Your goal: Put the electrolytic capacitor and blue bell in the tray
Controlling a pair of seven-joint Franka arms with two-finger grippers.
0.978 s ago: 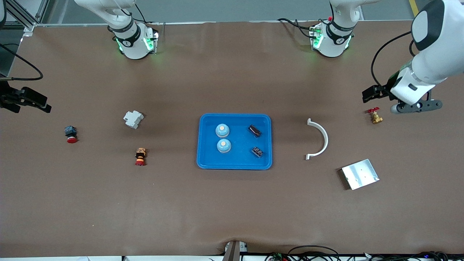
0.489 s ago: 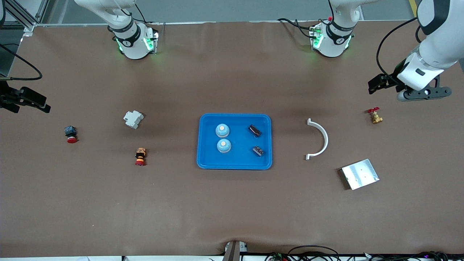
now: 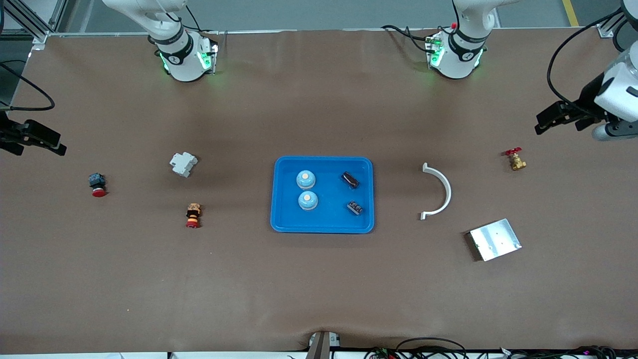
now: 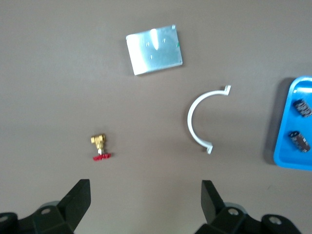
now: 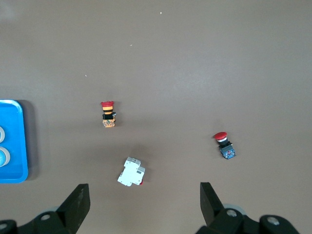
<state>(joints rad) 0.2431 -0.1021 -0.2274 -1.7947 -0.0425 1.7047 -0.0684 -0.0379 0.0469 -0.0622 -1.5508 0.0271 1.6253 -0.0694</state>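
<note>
The blue tray (image 3: 323, 228) lies mid-table. Two blue bells (image 3: 305, 178) (image 3: 307, 200) and two dark electrolytic capacitors (image 3: 350, 180) (image 3: 354, 208) rest in it. My left gripper (image 3: 614, 130) hangs high over the left arm's end of the table, open and holding nothing (image 4: 145, 192). Its wrist view catches the tray's rim (image 4: 280, 131) and both capacitors (image 4: 302, 107) (image 4: 299, 140). My right gripper (image 5: 144, 195) is open and holds nothing, high over the right arm's end. One end of the tray (image 5: 14, 146) shows in its wrist view.
A brass valve with a red handle (image 3: 515, 159), a white curved bracket (image 3: 439, 192) and a silver plate (image 3: 495, 239) lie toward the left arm's end. A white breaker (image 3: 183, 163), an orange-and-black button (image 3: 193, 215) and a red push button (image 3: 97, 184) lie toward the right arm's end.
My left gripper has risen and drawn away from over the valve toward the table's end. The right arm has barely moved. Everything in the tray is still.
</note>
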